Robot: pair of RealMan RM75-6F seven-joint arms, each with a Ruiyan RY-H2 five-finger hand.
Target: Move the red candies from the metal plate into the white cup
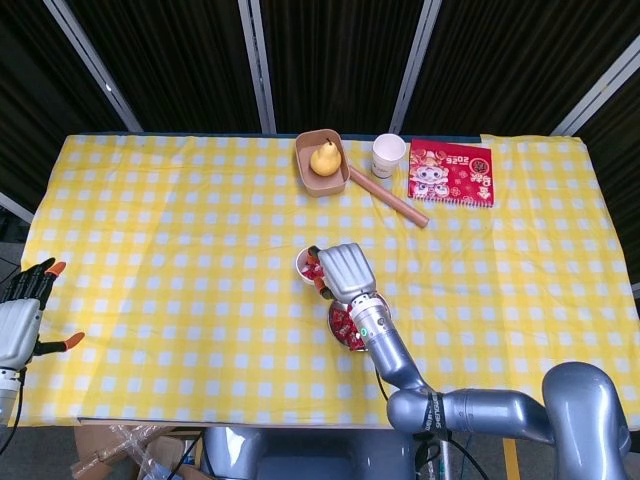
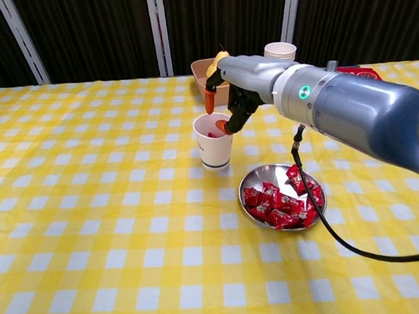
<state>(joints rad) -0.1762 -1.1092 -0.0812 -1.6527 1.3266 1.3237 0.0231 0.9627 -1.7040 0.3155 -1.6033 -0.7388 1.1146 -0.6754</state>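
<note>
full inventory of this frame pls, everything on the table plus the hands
tablecloth: one, yellow and white check, covers the table
white cup: one, white with a dark band, table centre, red candy visible inside
metal plate: one, silver, right of the white cup
red candies: a pile, count unclear, on the metal plate
tan bowl: one, far edge, holds the pear
pear: one, yellow
other paper cups: a stack, white, right of the tan bowl
tube: one, brown, lying diagonally near the tan bowl
red booklet: one, far right
right hand: over the white cup, orange-tipped fingers pointing down
left hand: off the table's left edge, fingers apart
</note>
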